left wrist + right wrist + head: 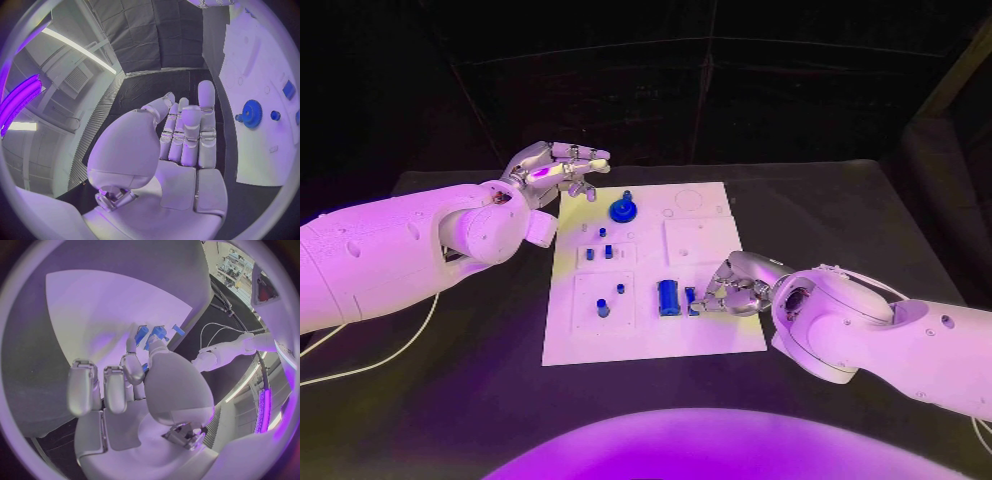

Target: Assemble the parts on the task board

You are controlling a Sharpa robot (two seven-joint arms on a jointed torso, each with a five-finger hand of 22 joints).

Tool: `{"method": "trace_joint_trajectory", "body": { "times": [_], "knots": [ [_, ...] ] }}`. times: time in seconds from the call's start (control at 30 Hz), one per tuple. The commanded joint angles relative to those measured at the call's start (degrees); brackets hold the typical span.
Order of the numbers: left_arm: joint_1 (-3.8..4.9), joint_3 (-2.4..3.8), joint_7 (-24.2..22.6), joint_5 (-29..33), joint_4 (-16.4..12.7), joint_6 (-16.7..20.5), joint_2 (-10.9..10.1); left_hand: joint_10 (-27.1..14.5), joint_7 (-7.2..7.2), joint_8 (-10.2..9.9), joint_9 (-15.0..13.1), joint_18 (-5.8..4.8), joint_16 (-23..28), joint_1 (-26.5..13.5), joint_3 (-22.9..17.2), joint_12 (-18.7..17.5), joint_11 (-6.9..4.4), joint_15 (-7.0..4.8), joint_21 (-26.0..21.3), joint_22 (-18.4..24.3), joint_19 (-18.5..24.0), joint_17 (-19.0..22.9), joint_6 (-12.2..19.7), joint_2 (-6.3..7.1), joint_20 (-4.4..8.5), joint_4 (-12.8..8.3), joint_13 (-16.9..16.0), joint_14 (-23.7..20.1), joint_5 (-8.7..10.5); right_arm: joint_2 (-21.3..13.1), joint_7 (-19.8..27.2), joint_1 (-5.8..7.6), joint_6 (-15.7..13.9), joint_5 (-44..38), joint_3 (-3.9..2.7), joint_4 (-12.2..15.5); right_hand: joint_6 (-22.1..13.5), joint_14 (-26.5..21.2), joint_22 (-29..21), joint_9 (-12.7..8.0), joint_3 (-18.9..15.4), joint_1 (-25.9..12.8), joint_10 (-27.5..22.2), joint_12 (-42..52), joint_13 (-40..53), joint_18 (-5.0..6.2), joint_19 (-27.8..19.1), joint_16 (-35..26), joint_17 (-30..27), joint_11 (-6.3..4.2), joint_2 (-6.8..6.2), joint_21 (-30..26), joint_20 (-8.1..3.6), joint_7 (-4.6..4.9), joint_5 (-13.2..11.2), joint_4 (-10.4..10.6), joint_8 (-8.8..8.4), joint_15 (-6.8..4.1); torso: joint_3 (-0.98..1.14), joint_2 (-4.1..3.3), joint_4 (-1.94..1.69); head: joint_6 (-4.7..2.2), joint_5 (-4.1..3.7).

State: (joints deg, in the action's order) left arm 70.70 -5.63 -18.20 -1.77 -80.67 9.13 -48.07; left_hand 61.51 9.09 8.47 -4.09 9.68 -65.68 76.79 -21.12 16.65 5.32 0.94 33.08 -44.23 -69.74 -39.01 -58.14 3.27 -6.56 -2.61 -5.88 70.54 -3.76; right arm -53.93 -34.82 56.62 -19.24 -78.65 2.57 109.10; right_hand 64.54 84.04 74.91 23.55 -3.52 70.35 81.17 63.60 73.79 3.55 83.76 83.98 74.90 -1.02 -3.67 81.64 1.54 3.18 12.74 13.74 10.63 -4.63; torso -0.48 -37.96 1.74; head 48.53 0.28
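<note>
The right hand (733,287) is held above the white rectangular task board (704,340) at its right edge, fingers pinching a small blue part (157,333). The left hand (560,170), open and holding nothing, hovers beyond the board's far-left corner over bare black counter (459,390), near a blue gear part (623,210).

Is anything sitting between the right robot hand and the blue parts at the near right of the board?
Nothing visible. The right robot hand is already above the blue parts on the task board; in the right wrist view its fingertips are above the pieces. Whether it actually grips one, I cannot tell.
</note>
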Motion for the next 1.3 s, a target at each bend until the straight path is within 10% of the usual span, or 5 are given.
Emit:
{"method": "trace_joint_trajectory", "body": {
  "times": [0.03, 0.9, 1.3],
  "knots": [
    [0.09, 0.05, -0.1, 0.2, -0.1, -0.6, 0.0, -0.5, 0.08, 0.2, 0.1, 0.78, 0.3, -0.1, -0.2, 0.3, 0.09, -0.15, -0.3, 0.1, 0.2, 0.1, 0.0, -0.54, 0.06, -0.2, 0.0, -0.3, 0.17, -0.1, 1.6, 0.04, 0.6, 0.3, -0.01, 0.1, -0.1, 4.0, 0.6, 0.1, -0.2, 0.4, 0.2, 0.0, 0.0, -0.47, 0.8, 0.0, 4.9, 0.21, 0.34, -0.1, 0.13, 0.38, -0.3, -0.1, -0.19, 0.02, -0.05, 0.02, -0.07, 0.05, -0.04],
    [0.09, 0.04, -0.1, 0.2, -0.1, -0.4, 0.0, -0.6, 0.12, 0.3, 0.1, 0.77, 0.2, -0.2, -0.2, 0.4, 0.13, -0.12, -0.4, 0.1, 0.2, 0.1, 0.1, -0.57, 0.04, -0.2, 0.0, -0.4, 0.17, 2.9, -0.5, 0.04, 3.6, 0.3, -0.01, -3.6, 0.0, 4.0, 0.5, 0.3, -0.9, 2.9, 0.1, -0.2, 0.0, -0.45, 0.7, 0.0, 4.9, 0.13, 2.22, -0.1, 0.11, 0.29, -0.4, -1.2, -0.15, -0.02, -0.02, 0.00, -0.10, 0.44, 0.19],
    [0.09, 0.04, -0.1, 0.2, -0.1, -0.4, 0.0, -0.6, 0.12, 0.3, 0.1, 0.77, 0.2, -0.2, -0.2, 0.4, 0.13, -0.12, -0.4, 0.1, 0.2, 0.1, 0.1, -0.57, 0.04, -0.2, 0.0, -0.4, 0.17, 2.8, 3.7, 0.02, -2.9, -0.6, -0.01, -2.9, 0.3, 3.9, 0.4, 0.4, -1.8, 2.9, 0.1, -0.4, -0.1, -0.42, 0.7, -0.1, 4.8, 0.10, 2.52, -0.2, 0.07, 0.27, 0.0, -1.2, -0.01, -0.06, 0.07, 0.00, -0.08, 0.32, 0.21]
  ]
}}
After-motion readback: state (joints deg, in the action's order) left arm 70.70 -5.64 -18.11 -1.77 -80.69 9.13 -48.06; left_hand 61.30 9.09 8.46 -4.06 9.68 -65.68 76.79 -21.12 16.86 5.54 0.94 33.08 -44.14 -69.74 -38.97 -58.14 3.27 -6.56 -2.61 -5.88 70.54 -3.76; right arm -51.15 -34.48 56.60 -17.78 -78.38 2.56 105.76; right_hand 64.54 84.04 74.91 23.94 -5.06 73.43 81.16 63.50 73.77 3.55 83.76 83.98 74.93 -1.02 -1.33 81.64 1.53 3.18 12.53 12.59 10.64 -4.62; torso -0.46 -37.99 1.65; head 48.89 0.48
